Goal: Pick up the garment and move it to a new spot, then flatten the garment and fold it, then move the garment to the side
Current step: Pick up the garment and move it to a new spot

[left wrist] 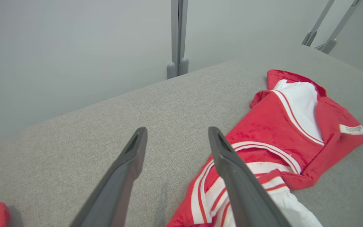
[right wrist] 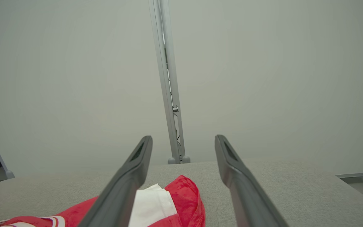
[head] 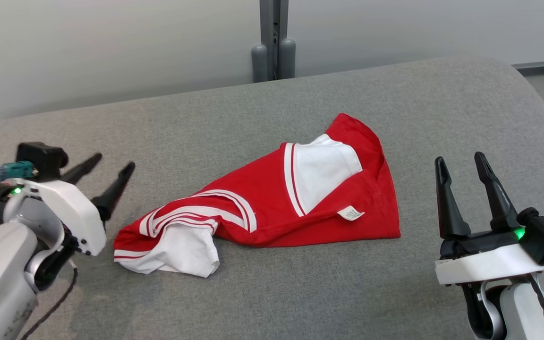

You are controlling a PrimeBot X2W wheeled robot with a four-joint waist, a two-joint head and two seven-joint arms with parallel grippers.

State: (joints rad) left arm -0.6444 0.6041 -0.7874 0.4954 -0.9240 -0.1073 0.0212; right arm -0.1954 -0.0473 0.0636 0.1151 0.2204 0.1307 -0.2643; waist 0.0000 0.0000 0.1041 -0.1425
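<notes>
Left gripper (head: 114, 161), open and empty, is my nearer hand: garment (head: 262, 203) lies just right of it, mid bench (head: 253, 302), long axis near-left to far-right; right gripper (head: 459, 158) open too.

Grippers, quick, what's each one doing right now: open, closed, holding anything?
Left gripper: open, holding nothing, beside the red and white shirt.
Right gripper: open, holding nothing, apart from the shirt.
</notes>
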